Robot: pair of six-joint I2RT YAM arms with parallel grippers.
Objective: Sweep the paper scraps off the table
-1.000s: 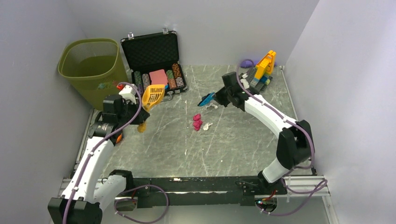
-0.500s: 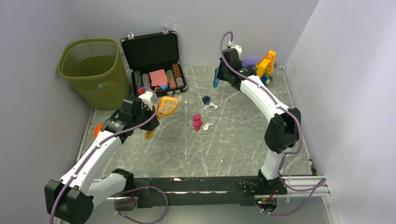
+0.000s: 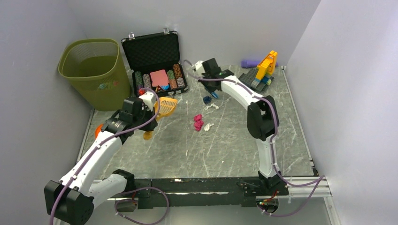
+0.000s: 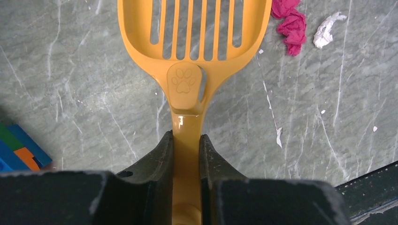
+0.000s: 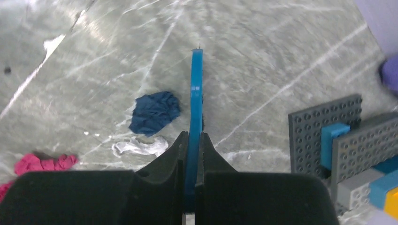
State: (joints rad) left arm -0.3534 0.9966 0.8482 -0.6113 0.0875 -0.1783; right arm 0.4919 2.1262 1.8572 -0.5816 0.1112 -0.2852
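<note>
The paper scraps lie mid-table: a dark blue wad (image 3: pixel 206 99) (image 5: pixel 155 112), a white twist (image 3: pixel 212 107) (image 5: pixel 138 146), pink wads (image 3: pixel 198 123) (image 4: pixel 291 23) and another white bit (image 3: pixel 208 126) (image 4: pixel 328 29). My left gripper (image 3: pixel 150 107) (image 4: pixel 186 140) is shut on the handle of an orange slotted scoop (image 3: pixel 168 106) (image 4: pixel 192 42), whose head hangs left of the pink wads. My right gripper (image 3: pixel 210 78) (image 5: pixel 191 138) is shut on a thin blue tool (image 3: pixel 214 93) (image 5: pixel 196 93), whose tip stands just right of the dark blue wad on the table (image 3: pixel 234 150).
A green mesh bin (image 3: pixel 94 70) stands on the table's back left corner. An open black case (image 3: pixel 157 61) with poker chips sits at the back. Toy bricks (image 3: pixel 263 72) (image 5: pixel 328 131) fill the back right corner. A few bricks (image 4: pixel 19 150) show near the scoop.
The right arm lifted the blue tool off the dark blue wad, swung to the back, then came left and down beside that wad. The left arm carried the scoop rightward, then held still.
</note>
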